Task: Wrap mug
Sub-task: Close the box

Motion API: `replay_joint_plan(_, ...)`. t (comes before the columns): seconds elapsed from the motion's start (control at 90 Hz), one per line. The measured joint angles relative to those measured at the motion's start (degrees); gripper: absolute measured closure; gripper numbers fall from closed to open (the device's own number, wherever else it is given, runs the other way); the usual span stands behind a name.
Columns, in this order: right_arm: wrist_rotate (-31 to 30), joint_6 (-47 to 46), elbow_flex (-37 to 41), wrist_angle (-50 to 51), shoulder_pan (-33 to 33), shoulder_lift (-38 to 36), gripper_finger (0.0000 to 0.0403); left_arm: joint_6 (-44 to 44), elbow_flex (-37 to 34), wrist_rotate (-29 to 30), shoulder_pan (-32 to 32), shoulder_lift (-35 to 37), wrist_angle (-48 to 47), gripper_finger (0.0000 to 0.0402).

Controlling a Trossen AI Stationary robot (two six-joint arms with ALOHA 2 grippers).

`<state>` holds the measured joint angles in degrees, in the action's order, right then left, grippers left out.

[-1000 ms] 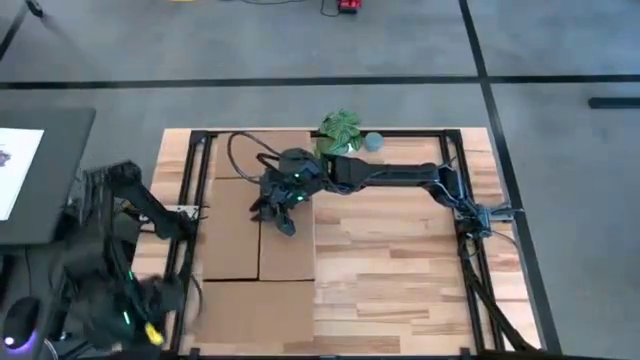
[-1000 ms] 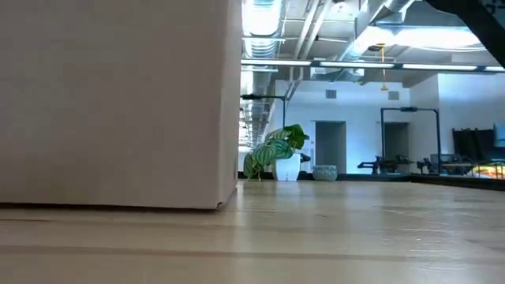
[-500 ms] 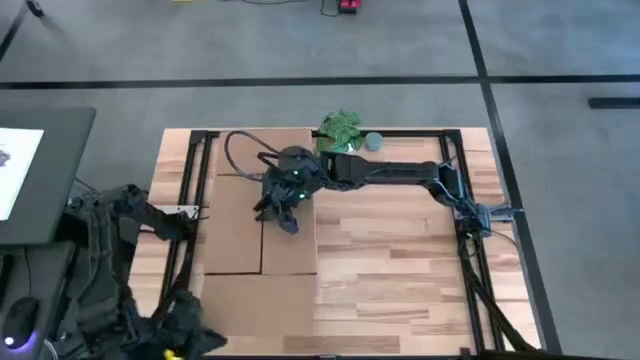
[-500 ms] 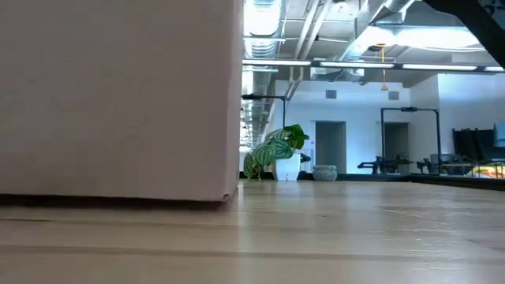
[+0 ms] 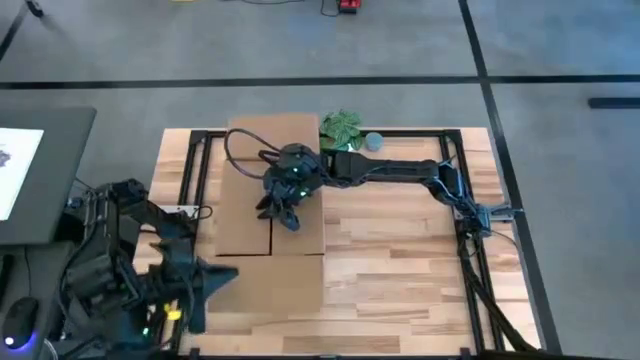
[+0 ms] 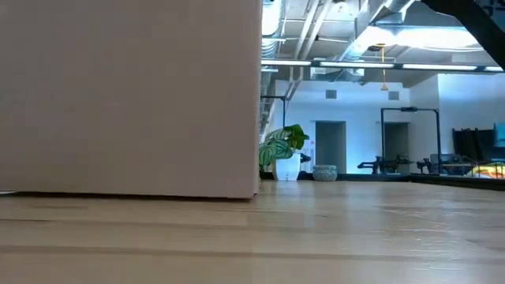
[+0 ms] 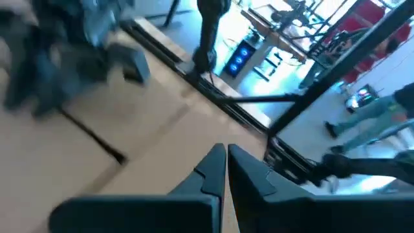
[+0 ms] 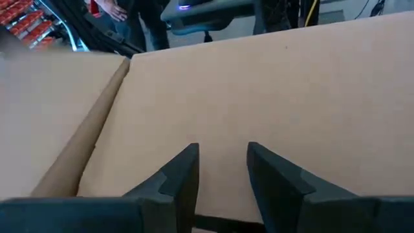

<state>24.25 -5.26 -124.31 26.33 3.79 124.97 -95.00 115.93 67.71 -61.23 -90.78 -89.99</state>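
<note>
The mug (image 5: 373, 142) sits at the far edge of the table (image 5: 400, 260), just right of a small plant (image 5: 341, 128). A flat cardboard box (image 5: 270, 190) lies left of centre, its long axis running near to far. The right hand (image 5: 285, 212) hangs over the middle of the box, its fingers a little apart with nothing between them. The left hand (image 5: 215, 279) is at the near left, by the box's near edge, with its fingers together.

The mug lies to the far right of the right hand, back along that arm's own reach, so the right arm is much the nearer. The left arm is well apart from it.

Only the high view shows both arms and the mug's place. The low view shows the box as a wall with the mug (image 6: 324, 172) and plant (image 6: 282, 152) beyond. The wrist views show cardboard, the fingers and the room beyond.
</note>
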Motion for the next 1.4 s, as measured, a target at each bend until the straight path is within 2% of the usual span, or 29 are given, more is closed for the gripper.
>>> replay_joint_plan(0.122,0.0,0.6,0.0,0.0,-0.1,0.0,0.0281,4.9,0.1,-0.3,3.6,1.6,0.2,0.0402)
replay_joint_plan(0.178,0.0,0.6,0.0,0.0,-0.1,0.0,0.0281,6.8,0.1,-3.8,4.3,2.2,2.1,0.0402)
replay_joint_plan(0.222,0.0,0.6,0.0,0.0,0.0,0.0,0.0281,9.3,0.8,-10.1,4.7,2.4,3.7,0.0402)
replay_joint_plan(0.311,0.0,0.6,0.0,0.1,0.3,0.0,0.0281,10.7,2.1,-27.2,5.0,2.5,5.5,0.0402)
replay_joint_plan(0.489,0.0,0.4,0.0,0.2,0.5,0.0,0.0281,-0.4,1.3,-62.8,2.5,1.8,5.1,0.0402)
replay_joint_plan(0.533,0.0,0.6,0.0,0.2,0.5,0.0,0.0281,-2.8,0.2,-68.7,1.4,1.2,5.1,0.0402)
replay_joint_plan(0.578,0.0,0.7,0.0,0.2,0.5,0.0,0.0281,-4.3,-0.9,-70.0,-0.1,0.3,5.0,0.0402)
replay_joint_plan(0.633,-0.1,0.7,0.0,0.2,0.5,0.0,0.0281,-5.2,-2.5,-68.6,-2.1,-1.1,5.0,0.0402)
replay_joint_plan(0.7,-0.1,0.8,0.0,0.2,0.5,0.0,0.0281,-6.2,-5.1,-64.0,-3.4,-2.2,4.9,0.0402)
replay_joint_plan(0.922,-0.1,0.8,0.0,0.1,0.5,0.0,0.0281,-14.7,-12.2,-39.5,-3.6,-4.9,4.2,0.0402)
replay_joint_plan(1.044,-0.1,0.8,0.0,0.6,0.5,0.0,0.0281,-18.8,-12.2,-26.9,-3.5,-5.0,5.7,0.0402)
replay_joint_plan(1.133,-0.1,0.4,0.0,1.2,0.5,-0.1,0.0281,-18.6,-10.0,-18.2,-3.5,-5.1,6.0,0.0402)
replay_joint_plan(1.333,-0.1,0.6,0.0,2.5,0.1,-0.1,0.0281,-14.0,-3.5,-7.3,-1.9,-4.8,-0.2,0.0402)
replay_joint_plan(1.4,-0.1,0.6,0.0,2.2,0.0,-0.1,0.0281,-9.6,-3.1,-3.7,-1.0,-3.8,0.4,0.0402)
